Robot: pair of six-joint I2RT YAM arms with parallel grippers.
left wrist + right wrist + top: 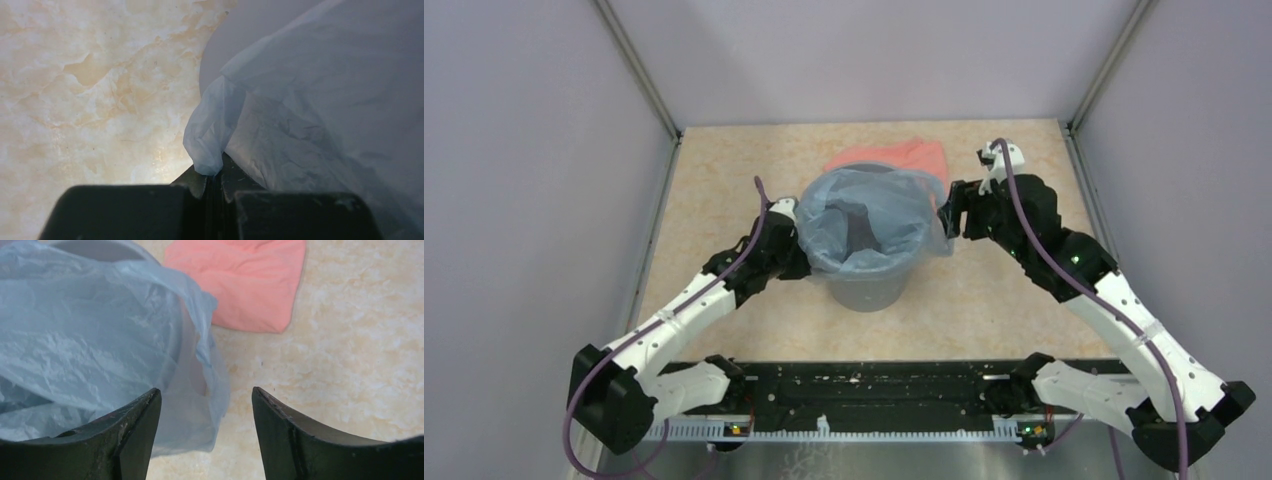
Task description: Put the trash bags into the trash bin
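The left gripper (794, 238) (214, 174) sits at the left rim of the plain grey round plastic bin (870, 292), its jaws pressed together on a fold of the thin translucent pale-blue plastic bag (872, 212) (320, 100) (85, 340). The bag lines the bin, its crinkled edge draped over the rim. The bin stands mid-table on the marbled beige tabletop (724, 180). A salmon-pink folded cloth (902, 155) (250, 280) lies just behind it. The right gripper (946, 214) (205, 392) is wide apart at the right rim, the bag's overhang partly between its fingers, nothing pinched.

Trash bag (871, 205) thin crinkly translucent plastic; bin (869, 291) smooth plastic; pink piece (245, 280) seemingly matt cloth
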